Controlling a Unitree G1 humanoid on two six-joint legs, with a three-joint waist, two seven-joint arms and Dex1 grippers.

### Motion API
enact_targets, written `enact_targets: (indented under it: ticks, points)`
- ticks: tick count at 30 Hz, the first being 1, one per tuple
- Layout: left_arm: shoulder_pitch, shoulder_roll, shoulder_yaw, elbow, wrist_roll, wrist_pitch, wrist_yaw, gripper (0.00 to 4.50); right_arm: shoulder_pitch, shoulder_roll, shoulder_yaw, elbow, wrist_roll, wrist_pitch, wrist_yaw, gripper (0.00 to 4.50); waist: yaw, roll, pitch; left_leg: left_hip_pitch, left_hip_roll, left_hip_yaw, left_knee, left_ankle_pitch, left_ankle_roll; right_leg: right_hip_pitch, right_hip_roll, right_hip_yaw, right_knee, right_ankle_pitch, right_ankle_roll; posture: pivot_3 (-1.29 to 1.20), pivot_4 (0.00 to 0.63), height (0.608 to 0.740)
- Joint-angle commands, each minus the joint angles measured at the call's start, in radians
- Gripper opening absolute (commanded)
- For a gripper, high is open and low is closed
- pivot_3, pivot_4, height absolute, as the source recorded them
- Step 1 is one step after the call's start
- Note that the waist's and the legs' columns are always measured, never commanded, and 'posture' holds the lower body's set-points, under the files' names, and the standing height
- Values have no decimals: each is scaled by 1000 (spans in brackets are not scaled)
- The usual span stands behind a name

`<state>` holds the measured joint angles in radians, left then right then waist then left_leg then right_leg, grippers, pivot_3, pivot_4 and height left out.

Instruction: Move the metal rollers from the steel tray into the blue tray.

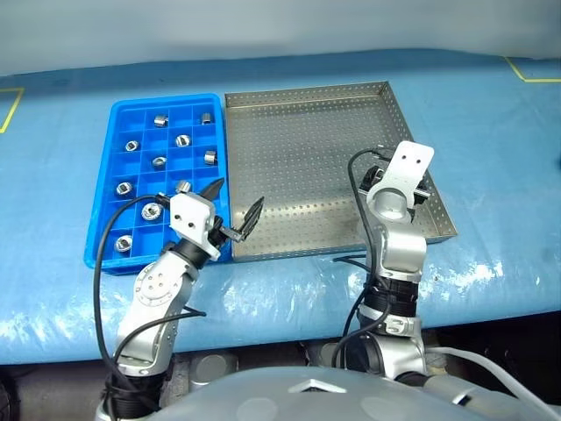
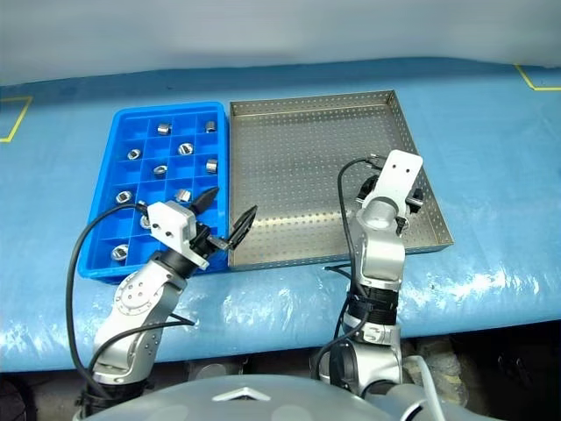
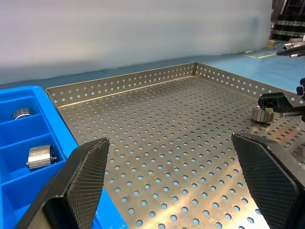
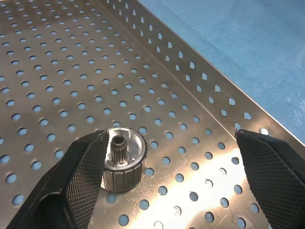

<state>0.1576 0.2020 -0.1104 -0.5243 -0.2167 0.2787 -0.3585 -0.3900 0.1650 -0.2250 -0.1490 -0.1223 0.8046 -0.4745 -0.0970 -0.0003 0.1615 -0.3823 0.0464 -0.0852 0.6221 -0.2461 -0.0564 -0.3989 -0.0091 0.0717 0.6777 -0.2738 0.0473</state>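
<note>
Roller (image 4: 123, 162) mostly in view between right gripper (image 4: 178, 179) fingers (image 4: 86, 183).

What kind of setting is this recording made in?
Probably a workshop or lab bench set up for parts sorting: a table under a blue cover with yellow tape marks, a perforated steel tray, and a blue tray of compartments holding metal rollers.

We see a desk (image 1: 491, 132) covered with a wrinkled blue sheet (image 1: 289, 289). Yellow tape lines (image 1: 526, 74) mark its far right and far left corners, and a pale grey wall (image 1: 263, 26) runs behind it.
</note>
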Motion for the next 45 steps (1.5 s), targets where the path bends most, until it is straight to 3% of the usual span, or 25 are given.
enact_targets:
  ticks: [1, 16, 25, 29, 39, 45]
  points:
    - [0, -5, -10, -14, -9, -10, 1, 4500, -52, 61, 13, 18, 17, -33, -29, 4475, 0, 0, 0, 0, 0, 0, 0, 0, 0, 0, 0, 0, 0, 0, 0, -59, 150, 740]
    - [27, -11, -18, -29, -3, -22, 22, 4500, -153, 59, -13, 194, 57, -121, -204, 4475, 6, 0, 0, 0, 0, 0, 0, 0, 0, 0, 0, 0, 0, 0, 0, -24, 150, 740]
    - [32, -7, -18, -32, -3, -27, 29, 4500, -184, 60, -44, 231, 139, -119, -226, 1751, 11, 0, 0, 0, 0, 0, 0, 0, 0, 0, 0, 0, 0, 0, 0, -22, 150, 740]
    - [35, -19, -8, -33, -7, -36, 42, 4500, -184, 67, -10, 207, 162, -99, -206, 1725, 11, 0, 0, 0, 0, 0, 0, 0, 0, 0, 0, 0, 0, 0, 0, -14, 150, 740]
    - [66, -63, 62, -61, 27, -62, 150, 4500, -200, -16, 330, 109, 139, -80, 120, 1724, 18, 0, 0, 0, 0, 0, -1, 0, 0, 0, 0, 0, 0, 0, 0, 49, 150, 740]
    - [181, -67, 112, -137, 32, -74, 195, 4500, -260, -24, 407, 130, 243, -81, 410, 1723, 45, 0, 0, 0, 0, -1, -1, 0, 0, 0, 0, -1, -1, 0, 0, 131, 150, 740]
